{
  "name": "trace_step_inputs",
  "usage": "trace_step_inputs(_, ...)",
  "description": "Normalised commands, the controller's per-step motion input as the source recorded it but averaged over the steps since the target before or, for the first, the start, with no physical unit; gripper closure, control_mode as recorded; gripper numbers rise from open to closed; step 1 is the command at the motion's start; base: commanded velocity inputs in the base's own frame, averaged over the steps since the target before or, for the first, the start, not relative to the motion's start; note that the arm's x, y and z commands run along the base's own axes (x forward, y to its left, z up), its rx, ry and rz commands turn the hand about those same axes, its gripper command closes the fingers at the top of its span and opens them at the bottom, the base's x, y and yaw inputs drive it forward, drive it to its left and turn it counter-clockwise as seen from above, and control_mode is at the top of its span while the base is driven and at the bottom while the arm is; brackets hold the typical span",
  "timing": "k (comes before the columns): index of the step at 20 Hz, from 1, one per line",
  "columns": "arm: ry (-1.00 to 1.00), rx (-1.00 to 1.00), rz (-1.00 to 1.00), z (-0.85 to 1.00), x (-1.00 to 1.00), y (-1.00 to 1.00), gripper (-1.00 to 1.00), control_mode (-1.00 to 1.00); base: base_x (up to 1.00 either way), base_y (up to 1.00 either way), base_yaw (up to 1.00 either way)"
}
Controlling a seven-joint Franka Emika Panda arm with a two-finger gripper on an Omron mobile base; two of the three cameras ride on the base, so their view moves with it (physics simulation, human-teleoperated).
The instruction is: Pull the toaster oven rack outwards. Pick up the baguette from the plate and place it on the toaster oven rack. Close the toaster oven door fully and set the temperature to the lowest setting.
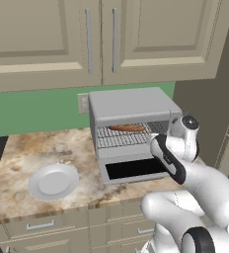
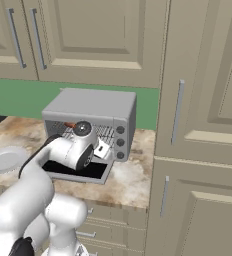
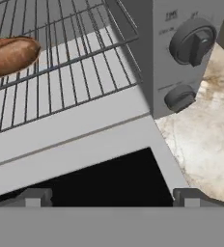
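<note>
The light-grey toaster oven [image 1: 131, 106] stands on the counter with its door [image 1: 133, 169] dropped open, black glass facing up. The wire rack [image 1: 122, 139] is inside the oven, and the brown baguette [image 1: 127, 128] lies across its back part. In the hand view the baguette [image 3: 10, 55] rests on the rack [image 3: 70, 77] at the upper left. My gripper [image 3: 111, 198] hovers over the right part of the door [image 3: 75, 144], open, with nothing between its fingertips [image 3: 34, 197]. The white plate [image 1: 53, 182] sits bare to the oven's left.
Three dark knobs [image 3: 193, 43] show on the oven's right front, close to my hand. Marbled counter [image 3: 205, 140] lies to the right of the oven. Wall cabinets [image 1: 101, 39] hang above, and a tall cabinet [image 2: 203, 125] stands at the right.
</note>
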Motion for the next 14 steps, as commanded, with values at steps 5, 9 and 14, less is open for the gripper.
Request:
trace_step_inputs(5,0.12,0.16,-0.18,0.0,0.0,-0.47,-1.0,-1.0,0.0,0.0,0.0)
trace_step_inputs(9,0.04,0.22,-0.17,0.0,0.0,-0.41,-1.0,-1.0,0.0,0.0,0.0)
trace_step_inputs(14,0.04,0.24,-0.09,0.06,-0.33,-0.35,-1.0,-1.0,0.0,0.0,0.0)
